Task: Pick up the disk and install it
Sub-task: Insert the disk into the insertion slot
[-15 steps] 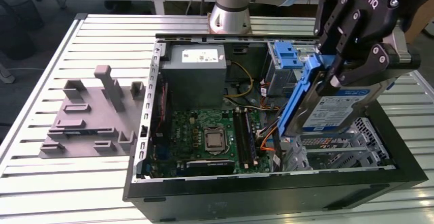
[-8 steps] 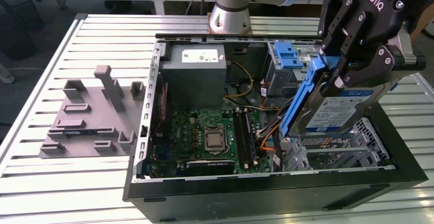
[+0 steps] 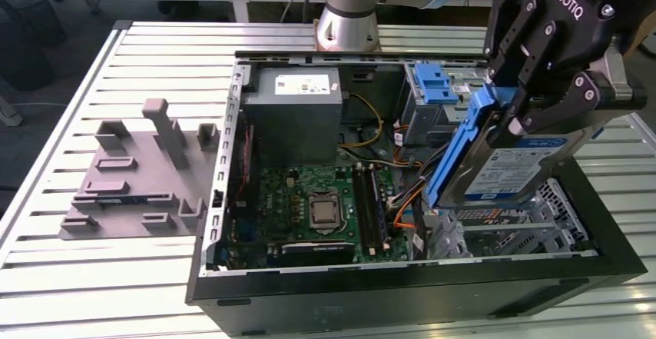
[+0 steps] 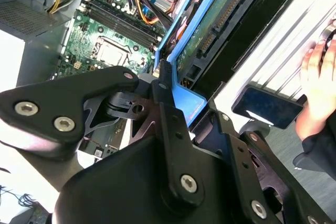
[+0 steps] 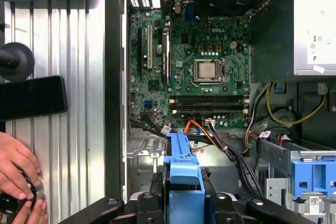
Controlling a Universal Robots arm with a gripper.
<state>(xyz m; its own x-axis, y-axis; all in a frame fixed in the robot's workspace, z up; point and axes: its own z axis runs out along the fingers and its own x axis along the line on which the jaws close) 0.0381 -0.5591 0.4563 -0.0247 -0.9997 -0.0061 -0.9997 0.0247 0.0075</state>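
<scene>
We have our gripper (image 3: 535,116) clamped on the disk (image 3: 505,171) by its upper end; its long axis hangs steeply tilted, lower end just above the drive cage (image 3: 558,220).

Black gripper (image 3: 548,120); silver disk (image 3: 508,171) with blue-and-white label and bright blue frame. Green motherboard (image 3: 307,193), crossed by orange cables (image 5: 197,127), in a black case (image 3: 410,297). Pale grey bench (image 3: 103,277), ribbed in parallel stripes.
</scene>
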